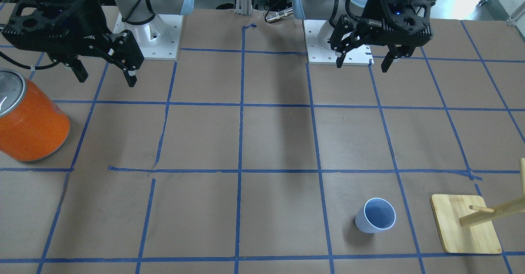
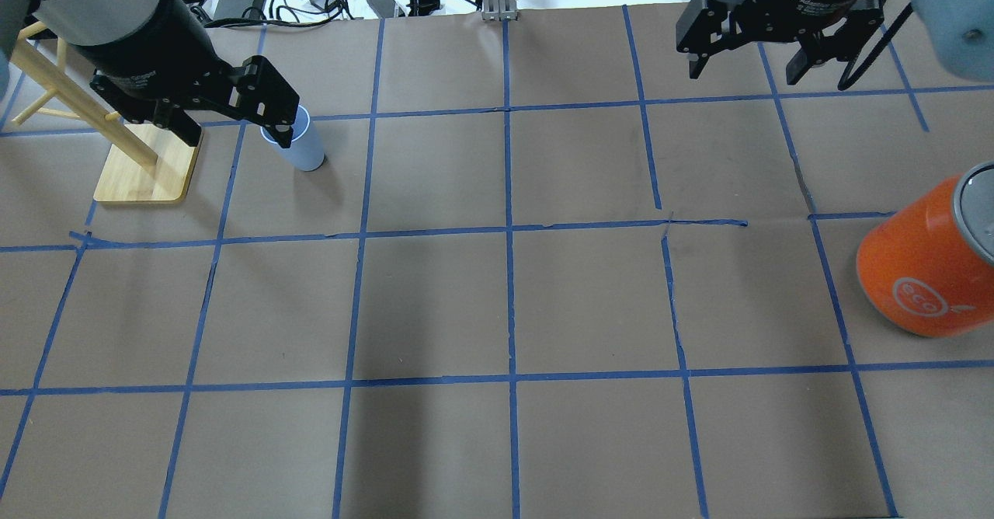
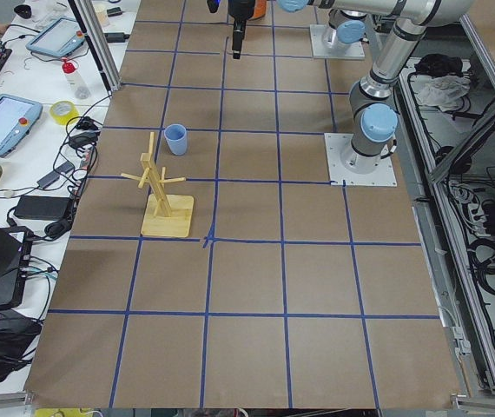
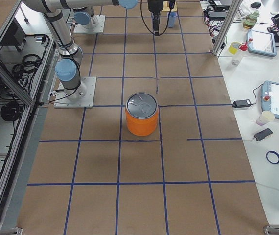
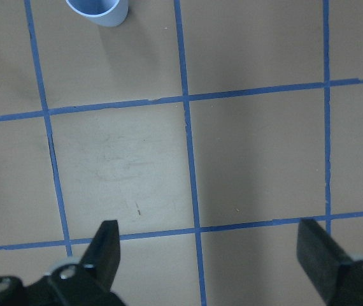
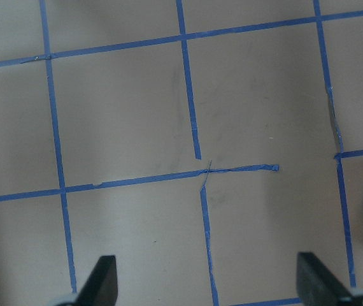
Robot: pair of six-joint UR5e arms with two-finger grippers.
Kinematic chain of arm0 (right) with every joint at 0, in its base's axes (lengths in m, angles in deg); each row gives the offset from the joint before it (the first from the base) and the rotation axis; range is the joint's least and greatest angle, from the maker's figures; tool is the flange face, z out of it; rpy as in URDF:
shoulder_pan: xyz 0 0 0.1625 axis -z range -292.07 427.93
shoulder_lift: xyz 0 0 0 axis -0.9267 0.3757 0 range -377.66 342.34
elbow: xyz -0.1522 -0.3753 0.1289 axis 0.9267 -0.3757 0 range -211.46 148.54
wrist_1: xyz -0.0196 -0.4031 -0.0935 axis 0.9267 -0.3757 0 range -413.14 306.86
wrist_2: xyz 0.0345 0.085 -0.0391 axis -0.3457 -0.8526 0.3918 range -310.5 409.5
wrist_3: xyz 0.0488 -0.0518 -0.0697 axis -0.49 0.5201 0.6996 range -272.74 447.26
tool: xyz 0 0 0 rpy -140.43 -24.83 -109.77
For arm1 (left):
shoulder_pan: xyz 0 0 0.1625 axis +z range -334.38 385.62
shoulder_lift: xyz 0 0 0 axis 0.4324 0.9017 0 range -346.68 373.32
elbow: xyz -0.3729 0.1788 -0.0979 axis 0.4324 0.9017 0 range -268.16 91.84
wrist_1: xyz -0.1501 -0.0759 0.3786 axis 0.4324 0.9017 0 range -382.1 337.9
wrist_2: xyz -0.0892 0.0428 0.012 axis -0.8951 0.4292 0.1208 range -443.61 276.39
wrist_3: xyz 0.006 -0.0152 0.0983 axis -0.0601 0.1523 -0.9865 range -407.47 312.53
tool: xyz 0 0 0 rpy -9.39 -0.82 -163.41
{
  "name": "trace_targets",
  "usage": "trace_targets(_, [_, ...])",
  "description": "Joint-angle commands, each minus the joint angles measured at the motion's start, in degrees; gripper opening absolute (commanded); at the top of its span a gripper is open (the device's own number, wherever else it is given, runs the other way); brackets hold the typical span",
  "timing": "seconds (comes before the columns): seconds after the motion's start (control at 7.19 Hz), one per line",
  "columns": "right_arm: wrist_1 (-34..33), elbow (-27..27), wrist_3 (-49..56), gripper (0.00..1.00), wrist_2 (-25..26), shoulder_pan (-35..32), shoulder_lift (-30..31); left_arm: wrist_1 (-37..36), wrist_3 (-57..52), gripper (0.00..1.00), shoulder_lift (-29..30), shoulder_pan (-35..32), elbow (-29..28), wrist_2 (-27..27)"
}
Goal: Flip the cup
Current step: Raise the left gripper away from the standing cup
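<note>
Cup [image 1: 375, 217] upright, mouth up, near rack [image 1: 463, 238]. Left gripper [image 1: 363, 64] wide open, empty; right gripper [image 1: 106, 78] same. Grab wall side-on, roll 180°, avoid rack

Count them up
One cup [image 1: 375, 215], one orange can [image 1: 30, 118], one wooden stand [image 1: 465, 224], a left hand [image 1: 361, 64], a right hand [image 1: 106, 79].
</note>
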Motion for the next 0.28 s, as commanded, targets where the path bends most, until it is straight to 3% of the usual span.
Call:
trace_targets(0.0, [0.0,0.0,0.0,1.0,0.0,0.0,0.0,-0.06,0.02,1.0,-0.22,0.03,-0.15,0.71])
trace_targets(0.14, [0.0,0.0,0.0,1.0,0.0,0.0,0.0,0.2,0.11,1.0,-0.66,-0.06,0.37,0.79])
